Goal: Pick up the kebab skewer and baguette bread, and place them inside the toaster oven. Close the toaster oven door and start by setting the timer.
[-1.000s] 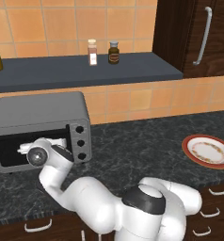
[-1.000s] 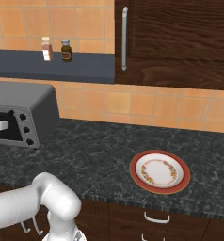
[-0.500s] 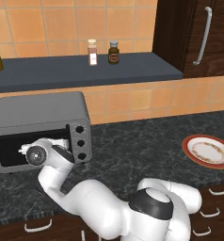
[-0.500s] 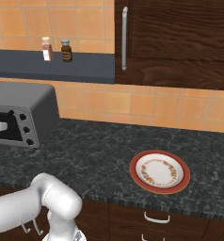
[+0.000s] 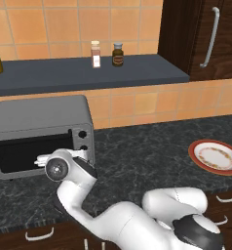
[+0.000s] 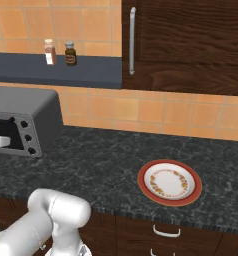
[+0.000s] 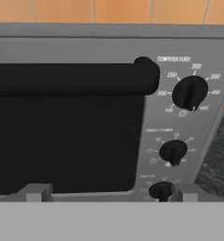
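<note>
Three dark round knobs (image 7: 189, 92) face the spread-wide, empty gripper (image 7: 109, 192), close before the boxy grey metal toaster oven (image 5: 42, 132) on the dark tabletop (image 5: 152, 151). Dark glass door (image 7: 62, 141) looks shut. Judged step: timer; next, centre and close on the timer knob.

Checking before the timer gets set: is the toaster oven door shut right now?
Yes, in the hand view the toaster oven door stands flush against the oven's front, dark handle across its top.
</note>
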Robot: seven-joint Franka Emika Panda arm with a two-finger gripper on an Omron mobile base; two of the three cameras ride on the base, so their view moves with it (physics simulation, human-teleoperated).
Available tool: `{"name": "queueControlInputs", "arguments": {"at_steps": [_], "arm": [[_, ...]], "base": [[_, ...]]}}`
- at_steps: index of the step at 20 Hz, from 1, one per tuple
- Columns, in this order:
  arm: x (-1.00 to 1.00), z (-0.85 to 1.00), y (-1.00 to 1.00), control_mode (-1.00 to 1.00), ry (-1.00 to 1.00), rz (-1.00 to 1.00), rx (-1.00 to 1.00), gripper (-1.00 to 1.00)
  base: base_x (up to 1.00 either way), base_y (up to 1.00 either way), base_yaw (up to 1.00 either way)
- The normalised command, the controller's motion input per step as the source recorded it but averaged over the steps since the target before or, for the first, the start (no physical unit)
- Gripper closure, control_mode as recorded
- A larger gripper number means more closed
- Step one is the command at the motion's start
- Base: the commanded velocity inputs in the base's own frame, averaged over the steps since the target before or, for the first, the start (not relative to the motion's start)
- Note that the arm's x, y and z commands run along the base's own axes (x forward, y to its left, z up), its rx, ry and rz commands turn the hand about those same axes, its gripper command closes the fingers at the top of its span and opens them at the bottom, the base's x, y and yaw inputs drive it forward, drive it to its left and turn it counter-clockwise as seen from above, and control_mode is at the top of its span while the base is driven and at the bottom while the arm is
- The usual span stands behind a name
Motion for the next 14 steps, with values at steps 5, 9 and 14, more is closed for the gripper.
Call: {"name": "queueControlInputs", "arguments": {"at_steps": [5,9,14], "arm": [[-0.11,0.20,-0.41,-1.00,0.00,0.00,0.00,-1.00],[0.02,0.05,-0.13,-1.00,0.00,0.00,0.00,-1.00],[0.12,0.00,-0.14,-1.00,0.00,0.00,0.00,-1.00]], "base": [[0.00,0.00,0.00],[0.00,0.00,0.00],[0.00,0.00,0.00]]}}
